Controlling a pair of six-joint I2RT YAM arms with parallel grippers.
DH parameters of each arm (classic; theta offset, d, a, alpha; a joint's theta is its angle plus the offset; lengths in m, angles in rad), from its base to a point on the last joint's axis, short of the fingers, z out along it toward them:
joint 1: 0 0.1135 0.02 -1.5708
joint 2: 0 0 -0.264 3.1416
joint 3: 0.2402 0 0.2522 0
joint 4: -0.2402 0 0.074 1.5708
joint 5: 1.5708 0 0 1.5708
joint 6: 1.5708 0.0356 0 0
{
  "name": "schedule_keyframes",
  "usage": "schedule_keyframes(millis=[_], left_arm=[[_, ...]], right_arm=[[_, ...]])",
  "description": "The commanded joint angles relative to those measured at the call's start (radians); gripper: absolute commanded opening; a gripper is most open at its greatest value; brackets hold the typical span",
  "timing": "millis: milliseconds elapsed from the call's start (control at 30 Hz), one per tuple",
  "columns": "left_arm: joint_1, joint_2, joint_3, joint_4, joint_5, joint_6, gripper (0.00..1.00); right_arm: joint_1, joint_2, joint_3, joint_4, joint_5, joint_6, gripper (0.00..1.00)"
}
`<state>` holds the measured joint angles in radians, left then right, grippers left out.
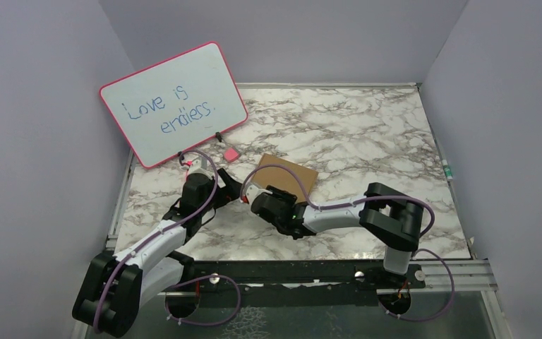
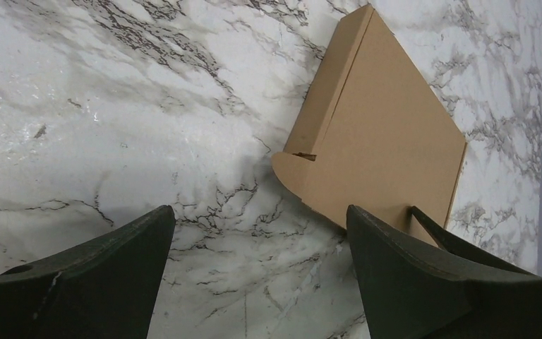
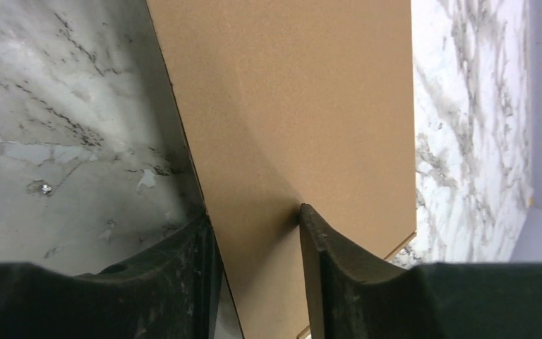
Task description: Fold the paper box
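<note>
I have the paper box (image 1: 291, 171) lying near the middle of the tabletop (image 1: 367, 134). It is flat brown cardboard with one long side strip creased over and a rounded tab sticking out at one corner. Both arms reach in from the near edge and meet at the box's near left corner.

My left tool (image 2: 260, 212) is spread wide and has hold of nothing; between its fingers I see only marble. In its wrist view its right finger (image 2: 395, 268) overlaps the near edge of the box, but I cannot tell whether it touches the cardboard.

My right tool (image 3: 254, 220) stands about half closed, and cardboard fills the gap between the fingers. The left finger sits just beside the edge of the sheet, and the right fingertip is down on the face of the sheet with a soft shadow around it. I see the sheet face-on rather than edge-on, so I cannot tell whether the tool grips the box or only straddles and presses it. From the left wrist view, one dark finger of this tool shows at the box's near edge, just beside my left tool's right finger.

A pink-framed whiteboard (image 1: 173, 102) with blue handwriting leans at the back left corner of the tabletop. A small pink thing (image 1: 231, 153) — too small to name — lies just beside the whiteboard's lower edge, apart from the box.
</note>
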<state>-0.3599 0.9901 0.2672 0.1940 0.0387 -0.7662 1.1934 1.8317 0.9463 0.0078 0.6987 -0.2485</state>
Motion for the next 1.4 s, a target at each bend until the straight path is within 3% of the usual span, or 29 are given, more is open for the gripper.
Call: schedule_keyframes(millis=[0, 200, 600, 933, 1167, 1367], left_arm=[[0.006, -0.003, 0.026, 0.036, 0.032, 0.002, 0.91], [0.006, -0.056, 0.07, -0.03, 0.035, 0.009, 0.9], [0.006, -0.195, 0.195, -0.239, 0.001, 0.086, 0.9], [0.006, -0.215, 0.481, -0.458, -0.014, 0.327, 0.9], [0.006, -0.184, 0.557, -0.522, 0.018, 0.516, 0.9], [0.006, -0.173, 0.581, -0.546, 0.04, 0.588, 0.88]], right_arm=[[0.002, 0.02, -0.009, 0.017, 0.008, -0.019, 0.42], [0.0, -0.067, -0.017, 0.007, -0.093, -0.014, 0.28], [0.0, -0.17, -0.013, -0.102, -0.246, 0.006, 0.1], [-0.021, -0.333, 0.096, -0.305, -0.453, 0.048, 0.09], [-0.106, -0.37, 0.202, -0.417, -0.676, 0.017, 0.07], [-0.249, -0.332, 0.277, -0.472, -0.924, -0.027, 0.07]])
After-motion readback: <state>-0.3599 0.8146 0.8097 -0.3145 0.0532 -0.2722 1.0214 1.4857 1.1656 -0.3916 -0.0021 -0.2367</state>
